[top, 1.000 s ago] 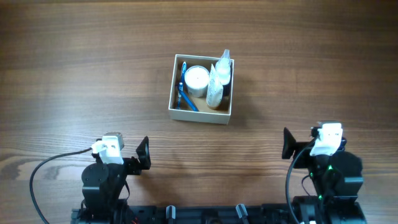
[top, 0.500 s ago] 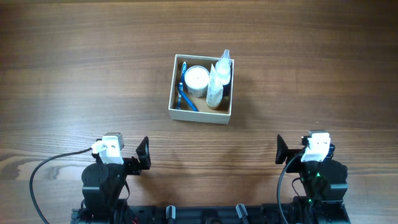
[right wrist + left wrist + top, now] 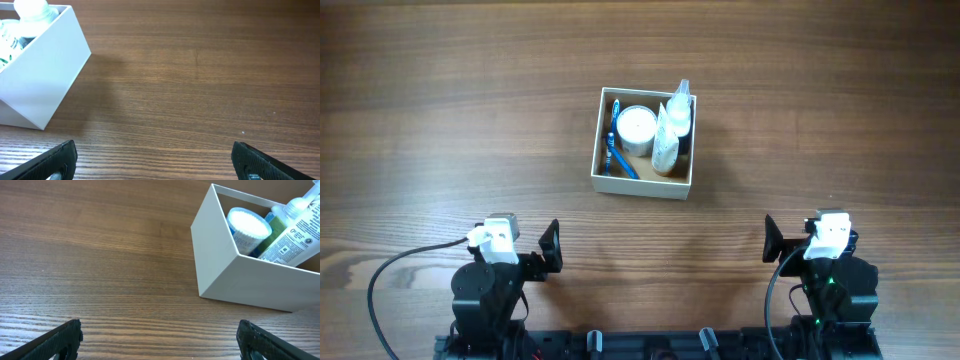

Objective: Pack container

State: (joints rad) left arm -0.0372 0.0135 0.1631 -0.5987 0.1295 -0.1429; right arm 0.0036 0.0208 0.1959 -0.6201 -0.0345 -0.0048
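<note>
The container [image 3: 642, 187], a square cream-white cardboard box with a tan inside, stands at the middle of the table. In it are a round white jar [image 3: 636, 125], white bottles [image 3: 670, 130] and a blue toothbrush [image 3: 616, 154]. It also shows in the left wrist view [image 3: 235, 277] and the right wrist view [image 3: 37, 87]. My left gripper [image 3: 551, 250] is open and empty near the front edge, left of the box [image 3: 160, 342]. My right gripper [image 3: 772, 240] is open and empty at the front right [image 3: 155, 160].
The wooden table [image 3: 440, 120] extends all round the box. Both arm bases sit at the front edge, with a black cable [image 3: 390, 275] looping at the left one.
My right arm drew back toward the front edge and a little to the left, then held still over the last half second. The left arm and the box have not moved.
</note>
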